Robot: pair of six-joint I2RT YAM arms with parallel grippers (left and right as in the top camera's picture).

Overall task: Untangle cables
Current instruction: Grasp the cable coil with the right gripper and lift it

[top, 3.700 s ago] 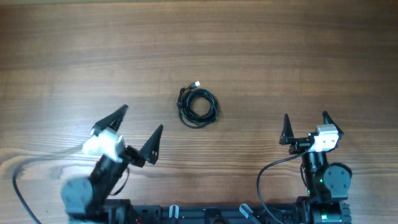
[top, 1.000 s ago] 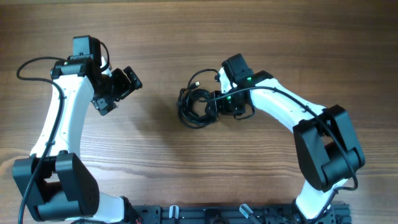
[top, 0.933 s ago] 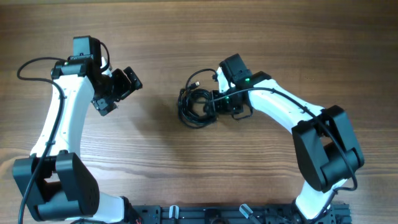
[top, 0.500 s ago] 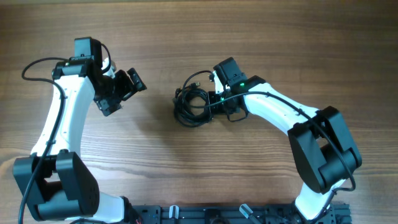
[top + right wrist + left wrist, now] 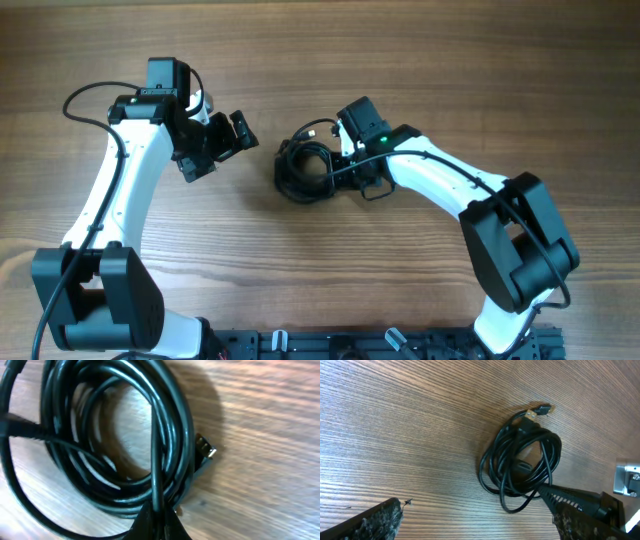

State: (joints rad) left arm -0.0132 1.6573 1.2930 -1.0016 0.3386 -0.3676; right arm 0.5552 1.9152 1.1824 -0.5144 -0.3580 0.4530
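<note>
From overhead, the cables [image 5: 305,172] lie in one black coil near the middle of the counter [image 5: 450,60], with a loose end running up and to the right from the coil's top. The right fingers [image 5: 348,172] reach the coil's right edge and are pressed together there. The left fingers [image 5: 238,132] stand wide apart, holding nothing, just beside the coil on its left and not touching it. The counter is brown wood with a long grain. The black frame that carries both arms runs along the near edge.

In the left wrist view, the cables [image 5: 522,470] sit ahead and slightly to the right, and a silver-tipped plug [image 5: 542,409] sticks out at the coil's far side. The left fingers [image 5: 375,522] show at the two lower corners, spread wide, and the coil lies beyond the gap between them. The right fingers [image 5: 570,500] come in from the right as a black point that touches the coil's near right edge.

In the right wrist view, the cables [image 5: 100,435] fill most of the frame as looped strands. The right fingers [image 5: 157,522] are clamped on one strand at the coil's near edge. The plug [image 5: 205,451] pokes out to the right of the loops and rests on the bare wood of the counter [image 5: 260,420].
</note>
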